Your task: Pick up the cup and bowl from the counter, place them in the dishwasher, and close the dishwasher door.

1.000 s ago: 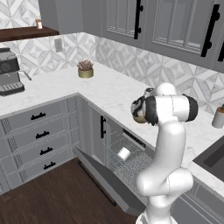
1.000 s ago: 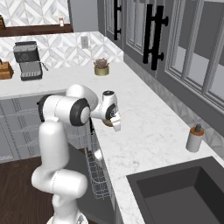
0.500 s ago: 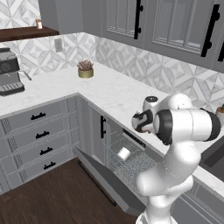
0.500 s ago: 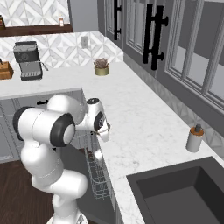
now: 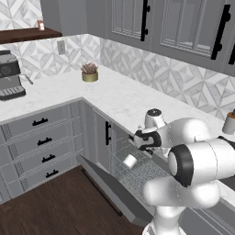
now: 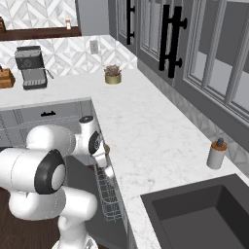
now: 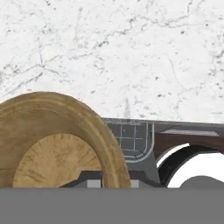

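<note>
A: Wooden bowl is seen tilted right at the gripper, which is nearly shut, apparently pinching its rim; it is carried over the bench edge, likely toward the rack.

B: Containers? White cup is lying in the dishwasher rack; dishwasher door is dropped open.

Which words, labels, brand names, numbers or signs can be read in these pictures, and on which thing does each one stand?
None: no legible text appears in any view.
Coffee machine: round dial, no readable marks.
Soap dispenser: plain, no label.
Small bottle on the shelf: too small to read.
Bowl and cup: no print.
</note>
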Tool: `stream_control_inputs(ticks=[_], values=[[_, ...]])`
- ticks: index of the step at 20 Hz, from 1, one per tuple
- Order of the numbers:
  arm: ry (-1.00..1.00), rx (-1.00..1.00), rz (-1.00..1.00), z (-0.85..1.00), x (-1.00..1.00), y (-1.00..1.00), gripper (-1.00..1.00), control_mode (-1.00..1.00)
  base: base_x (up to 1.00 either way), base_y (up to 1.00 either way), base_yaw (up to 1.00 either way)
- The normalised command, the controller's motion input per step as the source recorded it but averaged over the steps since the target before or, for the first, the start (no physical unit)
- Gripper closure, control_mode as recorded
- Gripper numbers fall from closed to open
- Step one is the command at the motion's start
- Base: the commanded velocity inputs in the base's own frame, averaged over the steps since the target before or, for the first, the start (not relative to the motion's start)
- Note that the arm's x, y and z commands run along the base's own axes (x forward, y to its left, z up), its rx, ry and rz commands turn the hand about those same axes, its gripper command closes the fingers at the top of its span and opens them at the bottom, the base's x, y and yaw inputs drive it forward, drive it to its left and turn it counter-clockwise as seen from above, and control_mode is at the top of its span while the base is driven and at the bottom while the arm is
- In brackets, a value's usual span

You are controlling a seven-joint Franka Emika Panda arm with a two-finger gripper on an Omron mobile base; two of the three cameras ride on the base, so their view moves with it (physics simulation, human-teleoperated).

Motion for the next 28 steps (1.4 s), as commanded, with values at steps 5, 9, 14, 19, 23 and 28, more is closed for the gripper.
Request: stream_control_inputs(ticks=[5,9,14,19,23,28], values=[[0.18,0.0,0.0,0.0,-0.3,0.42,1.0,-1.0,0.0,0.0,0.0],[0.19,-0.02,0.0,0.0,-0.04,0.32,1.0,-1.0,0.0,0.0,0.0],[0.17,-0.04,-0.01,-0.15,0.0,0.1,1.0,-1.0,0.0,0.0,0.0],[0.1,-0.09,-0.03,-0.28,0.0,0.0,1.0,-1.0,0.0,0.0,0.0],[0.0,-0.05,-0.09,-0.18,0.0,-0.04,1.0,-1.0,0.0,0.0,0.0],[-0.02,-0.02,-0.12,-0.28,-0.11,-0.29,1.0,-1.0,0.0,0.0,0.0]])
